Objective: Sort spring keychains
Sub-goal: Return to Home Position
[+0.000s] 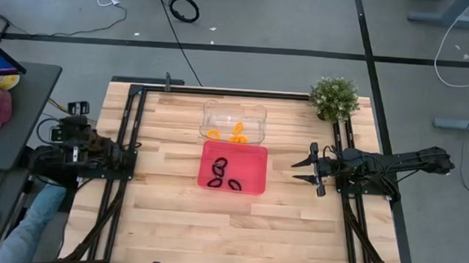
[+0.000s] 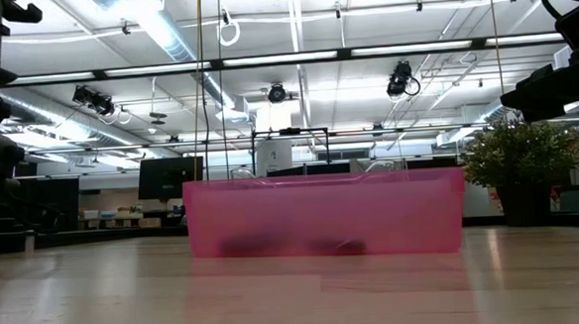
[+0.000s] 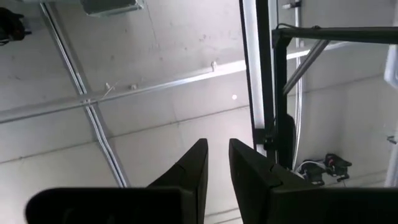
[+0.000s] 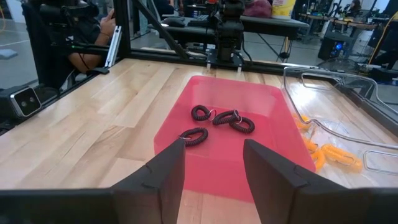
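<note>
Several black spring keychains [image 4: 242,125] lie inside the pink tray [image 4: 249,93].

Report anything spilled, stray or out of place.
Nothing stands out. The black keychains lie inside the pink tray, the orange keychains inside the clear bin, none loose on the table. The left gripper and right gripper sit at its sides.

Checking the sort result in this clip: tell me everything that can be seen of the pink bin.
The pink bin is a rectangular tub of translucent pink plastic with rounded corners and an open top. It stands flat and upright at the middle of the wooden table. Four black spring keychains lie loose on its floor, and nothing orange is in it. A clear bin holding orange keychains stands close beside one long wall; whether the two bins touch cannot be told.
</note>
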You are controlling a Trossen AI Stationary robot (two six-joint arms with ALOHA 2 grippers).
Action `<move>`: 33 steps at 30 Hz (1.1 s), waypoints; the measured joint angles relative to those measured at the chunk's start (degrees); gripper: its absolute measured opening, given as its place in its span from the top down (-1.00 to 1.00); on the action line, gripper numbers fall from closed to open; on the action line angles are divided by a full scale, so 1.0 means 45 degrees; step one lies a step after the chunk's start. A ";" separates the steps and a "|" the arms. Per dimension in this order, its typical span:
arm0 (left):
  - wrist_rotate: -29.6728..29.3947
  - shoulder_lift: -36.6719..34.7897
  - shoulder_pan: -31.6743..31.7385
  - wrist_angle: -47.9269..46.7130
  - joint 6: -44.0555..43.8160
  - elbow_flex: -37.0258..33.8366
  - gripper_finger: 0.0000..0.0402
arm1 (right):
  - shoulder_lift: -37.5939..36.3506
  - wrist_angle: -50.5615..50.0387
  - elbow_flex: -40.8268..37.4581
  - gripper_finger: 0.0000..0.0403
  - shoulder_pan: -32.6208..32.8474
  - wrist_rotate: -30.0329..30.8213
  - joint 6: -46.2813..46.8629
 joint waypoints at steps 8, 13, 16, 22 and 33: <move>-0.0653 0.0010 0.0002 -0.0421 0.0239 0.0000 0.66 | 0.0002 0.0000 0.0000 0.17 0.0002 0.0005 -0.0001; -0.1194 0.0010 0.0002 -0.1953 0.0259 0.0000 0.66 | -0.0001 0.0000 0.0000 0.17 -0.0002 0.0003 -0.0001; -0.1396 0.0010 0.0002 -0.3323 0.0290 0.0000 0.66 | 0.0002 0.0000 0.0000 0.17 0.0002 0.0000 -0.0001; -0.1522 0.0010 0.0002 -0.6764 0.0052 0.0000 0.66 | 0.0001 0.0000 0.0000 0.17 -0.0001 0.0004 0.0003; -0.1762 0.0015 0.0002 -1.2058 0.0090 0.0000 0.66 | 0.0000 0.0000 0.0000 0.17 0.0000 0.0005 0.0001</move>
